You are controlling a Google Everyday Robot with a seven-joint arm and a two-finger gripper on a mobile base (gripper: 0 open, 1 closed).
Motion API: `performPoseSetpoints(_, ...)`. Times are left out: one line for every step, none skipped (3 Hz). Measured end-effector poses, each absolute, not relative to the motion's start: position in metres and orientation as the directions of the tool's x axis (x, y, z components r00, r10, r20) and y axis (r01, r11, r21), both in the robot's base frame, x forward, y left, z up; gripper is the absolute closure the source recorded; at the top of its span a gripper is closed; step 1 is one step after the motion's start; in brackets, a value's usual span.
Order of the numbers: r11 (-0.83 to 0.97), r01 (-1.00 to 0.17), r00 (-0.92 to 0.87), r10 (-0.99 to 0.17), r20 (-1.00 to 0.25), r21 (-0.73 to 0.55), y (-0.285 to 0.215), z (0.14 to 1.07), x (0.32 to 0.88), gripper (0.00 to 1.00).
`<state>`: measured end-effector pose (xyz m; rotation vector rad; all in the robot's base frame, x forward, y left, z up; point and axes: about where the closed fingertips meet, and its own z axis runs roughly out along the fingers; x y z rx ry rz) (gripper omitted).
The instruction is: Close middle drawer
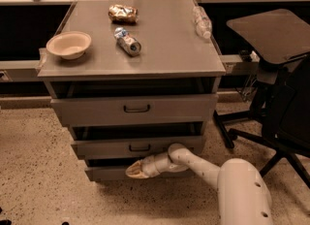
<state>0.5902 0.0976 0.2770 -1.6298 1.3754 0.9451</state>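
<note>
The middle drawer [111, 147] of the grey cabinet has a low, narrow front with a small dark loop handle [139, 148] at its centre. It stands slightly out, with a dark gap above it. My gripper [137, 169] lies low in front of the cabinet, just below and left of that handle, over the bottom drawer's front [104, 173]. My white arm [203, 166] reaches in from the lower right. The taller top drawer [135, 108] is above.
On the cabinet top [164, 54] are a beige bowl [69, 44], a can [128, 42], a crumpled foil bag [122, 13] and a plastic bottle [202, 22]. A black office chair [276, 73] stands to the right. The floor [38, 170] is speckled.
</note>
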Motion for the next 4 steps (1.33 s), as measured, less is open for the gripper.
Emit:
performPoseSetpoints(-0.076,-0.991,0.128,-0.384,-0.914,-0.107,0.088,0.277,0.606,1.00)
performPoseSetpoints(-0.077,-0.991,0.130,-0.375,-0.918,-0.109,0.087,0.279,0.609,1.00)
performPoseSetpoints(-0.097,-0.991,0.124,-0.357,-0.926,-0.096,0.086,0.275,0.594,1.00)
performPoseSetpoints(-0.086,-0.989,0.140,-0.368,-0.919,-0.116,0.079,0.288,0.579,1.00)
